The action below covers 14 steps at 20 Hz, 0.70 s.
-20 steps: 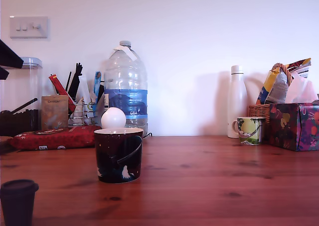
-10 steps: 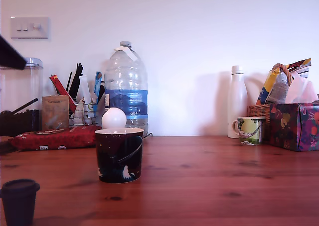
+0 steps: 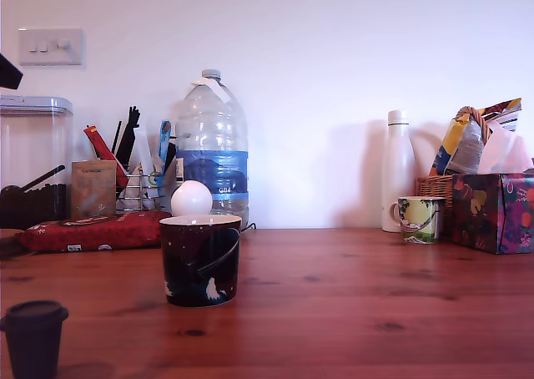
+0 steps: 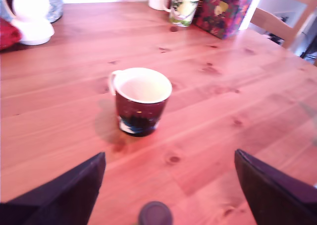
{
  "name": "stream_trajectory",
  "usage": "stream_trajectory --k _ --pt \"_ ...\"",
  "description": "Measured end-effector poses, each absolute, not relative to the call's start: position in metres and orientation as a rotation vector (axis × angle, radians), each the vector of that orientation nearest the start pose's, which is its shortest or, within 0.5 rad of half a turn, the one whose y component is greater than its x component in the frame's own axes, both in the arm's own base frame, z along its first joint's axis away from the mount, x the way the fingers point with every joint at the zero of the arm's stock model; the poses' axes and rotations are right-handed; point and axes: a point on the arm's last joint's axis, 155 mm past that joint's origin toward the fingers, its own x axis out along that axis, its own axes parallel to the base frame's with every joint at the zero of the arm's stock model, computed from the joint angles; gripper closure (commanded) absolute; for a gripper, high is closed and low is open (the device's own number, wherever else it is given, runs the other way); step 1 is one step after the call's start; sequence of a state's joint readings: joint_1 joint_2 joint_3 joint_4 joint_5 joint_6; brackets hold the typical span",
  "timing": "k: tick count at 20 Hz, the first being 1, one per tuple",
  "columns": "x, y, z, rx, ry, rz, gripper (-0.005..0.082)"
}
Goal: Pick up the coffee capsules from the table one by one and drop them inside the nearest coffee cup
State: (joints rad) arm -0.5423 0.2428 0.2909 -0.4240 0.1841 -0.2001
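Showing only fingertips — hand (image 4: pixel 168 185) spread above rim-cropped capsule (image 4: pixel 155 214)

A large clear water bottle (image 3: pixel 211 148) is standing at the far edge, left of centre in the exterior view, a white ball (image 3: pixel 191 199) showing before it. At far right, a white flask (image 3: pixel 397 172), a small patterned mug (image 3: pixel 418 219) and a floral tissue box (image 3: pixel 496 210) are sitting together.

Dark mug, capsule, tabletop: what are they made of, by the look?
Dark mug: likely glazed ceramic; glossy dark outside, white inside.
Capsule: matte dark pod, plastic or coated aluminium, cannot tell which.
Tabletop: varnished wood; reddish planks with grain, dark knots and a soft sheen.
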Motion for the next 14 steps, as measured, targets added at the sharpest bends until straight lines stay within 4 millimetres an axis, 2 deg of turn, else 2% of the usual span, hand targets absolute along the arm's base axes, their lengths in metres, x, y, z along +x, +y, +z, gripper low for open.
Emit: stream_trajectory --k 4,9,12,14 --pt "0.180 -0.152 0.113 -0.089 0.523 -0.667 0.0015" --pt "0.173 -0.156 0.090 -0.080 0.577 -0.681 0.0015" --pt "0.167 -0.154 0.061 -0.070 0.643 -0.676 0.0015" --pt "0.165 -0.153 0.051 -0.077 0.670 -0.667 0.0015"
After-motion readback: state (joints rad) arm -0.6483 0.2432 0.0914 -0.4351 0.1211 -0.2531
